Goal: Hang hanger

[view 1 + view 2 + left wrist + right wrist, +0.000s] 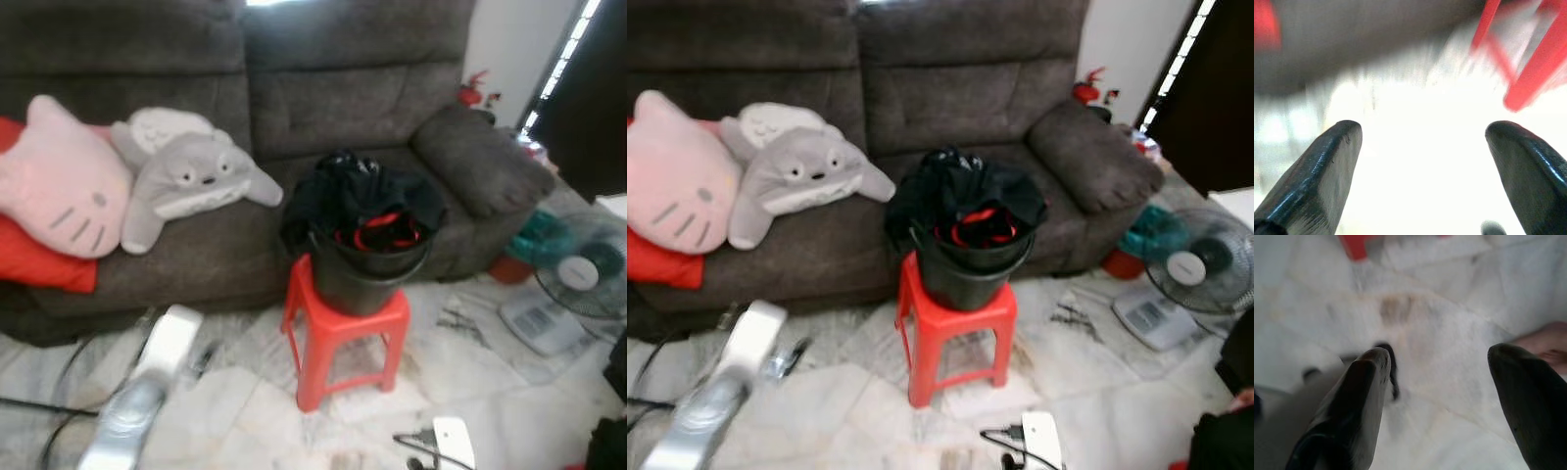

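Observation:
A black bucket (367, 279) stands on a red plastic stool (343, 338) in front of the sofa. Dark clothes (353, 191) spill over its rim, and red hangers (384, 233) lie inside among them. My left arm (147, 392) reaches low at the left, well short of the stool. The left gripper (1422, 134) is open over the pale floor, with the stool's red legs (1533, 78) blurred ahead of it. The right gripper (1440, 357) is open too, pointing down at marble floor with nothing between its fingers.
A grey sofa (362, 108) carries a pink cat pillow (59, 186) and a grey plush (186, 181). A standing fan (588, 269) and a white scale (539, 323) sit at the right. Cables (59, 392) lie on the floor. Part of a person (1547, 345) is near my right gripper.

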Motion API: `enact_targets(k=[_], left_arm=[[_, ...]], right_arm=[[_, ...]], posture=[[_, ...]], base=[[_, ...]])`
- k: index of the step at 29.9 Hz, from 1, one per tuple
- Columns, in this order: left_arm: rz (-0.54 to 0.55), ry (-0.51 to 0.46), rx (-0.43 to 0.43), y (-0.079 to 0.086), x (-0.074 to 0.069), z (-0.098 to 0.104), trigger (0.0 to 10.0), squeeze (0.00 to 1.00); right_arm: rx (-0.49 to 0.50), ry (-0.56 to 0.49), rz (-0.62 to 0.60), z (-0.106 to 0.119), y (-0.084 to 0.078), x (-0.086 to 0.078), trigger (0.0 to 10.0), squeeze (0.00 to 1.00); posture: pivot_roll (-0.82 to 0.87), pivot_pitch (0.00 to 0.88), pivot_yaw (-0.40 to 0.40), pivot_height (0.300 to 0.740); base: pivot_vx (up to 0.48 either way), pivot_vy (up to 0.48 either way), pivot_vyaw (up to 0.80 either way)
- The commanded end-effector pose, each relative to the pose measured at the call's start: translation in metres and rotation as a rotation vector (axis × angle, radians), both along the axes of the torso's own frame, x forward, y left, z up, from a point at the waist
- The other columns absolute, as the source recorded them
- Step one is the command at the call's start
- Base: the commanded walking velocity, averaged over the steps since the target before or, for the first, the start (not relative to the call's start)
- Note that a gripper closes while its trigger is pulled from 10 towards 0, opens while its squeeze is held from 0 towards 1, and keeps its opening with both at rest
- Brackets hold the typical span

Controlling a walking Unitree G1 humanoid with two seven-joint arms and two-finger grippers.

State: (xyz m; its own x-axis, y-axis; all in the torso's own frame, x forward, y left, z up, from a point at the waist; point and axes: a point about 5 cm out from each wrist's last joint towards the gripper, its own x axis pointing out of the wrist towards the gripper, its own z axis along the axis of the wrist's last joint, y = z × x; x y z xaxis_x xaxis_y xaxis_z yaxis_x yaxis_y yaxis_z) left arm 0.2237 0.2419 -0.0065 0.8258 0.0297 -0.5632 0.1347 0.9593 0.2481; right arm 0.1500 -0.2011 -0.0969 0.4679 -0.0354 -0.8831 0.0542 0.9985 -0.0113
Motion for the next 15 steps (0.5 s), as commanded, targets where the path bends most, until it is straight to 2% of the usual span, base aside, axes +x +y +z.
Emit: enact_targets(k=[1, 8, 12, 15], left_arm=[[-0.013, -0.012, -0.021, -0.008, 0.004, -0.001, 10.0, 0.00], [0.021, 0.026, -0.031, -0.005, -0.002, -0.014, 10.0, 0.00], [0.036, 0.123, -0.023, -0.001, -0.017, -0.036, 10.0, 0.00], [0.048, 0.215, -0.003, 0.003, -0.033, -0.051, 10.0, 0.00]], right_arm=[[0.013, -0.036, -0.006, 0.004, 0.005, 0.011, 10.0, 0.00], [0.019, -0.034, -0.013, 0.003, 0.009, 0.010, 10.0, 0.00], [0.023, -0.026, -0.013, 0.001, 0.012, 0.007, 10.0, 0.00], [0.023, -0.019, -0.021, -0.001, 0.015, 0.004, 10.0, 0.00]], posture=[[0.03, 0.000, -0.019, 0.716], [0.03, 0.000, -0.009, 0.716], [0.03, 0.000, -0.005, 0.716], [0.03, 0.000, 0.003, 0.716]], base=[[0.000, 0.000, 0.00], [0.000, 0.000, 0.00], [0.000, 0.000, 0.00], [0.000, 0.000, 0.00]])
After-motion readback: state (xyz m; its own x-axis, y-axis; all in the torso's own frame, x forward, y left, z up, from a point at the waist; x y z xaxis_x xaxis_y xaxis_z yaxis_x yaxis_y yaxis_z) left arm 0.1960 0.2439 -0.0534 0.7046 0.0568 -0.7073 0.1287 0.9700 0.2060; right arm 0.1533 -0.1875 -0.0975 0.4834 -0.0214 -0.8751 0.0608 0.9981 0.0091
